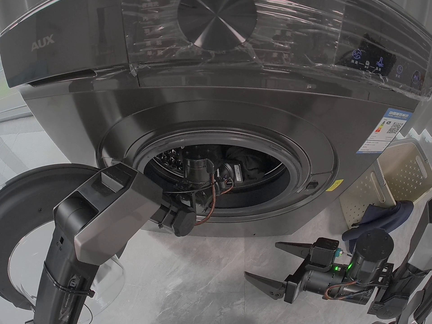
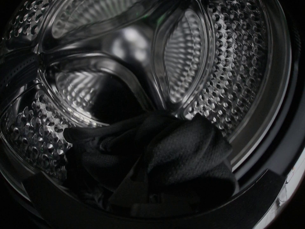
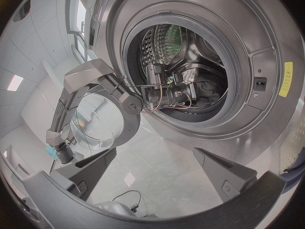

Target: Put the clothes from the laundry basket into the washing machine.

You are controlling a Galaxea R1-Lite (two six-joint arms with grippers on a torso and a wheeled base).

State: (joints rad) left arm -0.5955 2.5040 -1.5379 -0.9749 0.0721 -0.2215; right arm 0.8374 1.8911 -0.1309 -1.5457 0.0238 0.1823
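The washing machine [image 1: 216, 113] stands with its round opening facing me. My left arm's wrist [image 1: 202, 169] is pushed through that opening into the drum [image 2: 222, 64]. A heap of black clothes [image 2: 178, 156] lies on the drum's bottom, just in front of the left wrist camera, and shows as a dark mass [image 3: 209, 88] beyond the left wrist [image 3: 168, 94]. My right gripper [image 1: 262, 260] hangs open and empty over the floor, below and right of the opening, its fingers [image 3: 95, 169] spread wide. The beige laundry basket [image 1: 405, 172] stands to the machine's right with a blue garment [image 1: 382, 217] draped over its rim.
The machine's door [image 1: 27, 230] is swung open at the left, beside my left arm. A grey tiled floor [image 1: 202, 275] lies bare in front of the machine. A cable [image 3: 127, 196] lies on the floor near the base.
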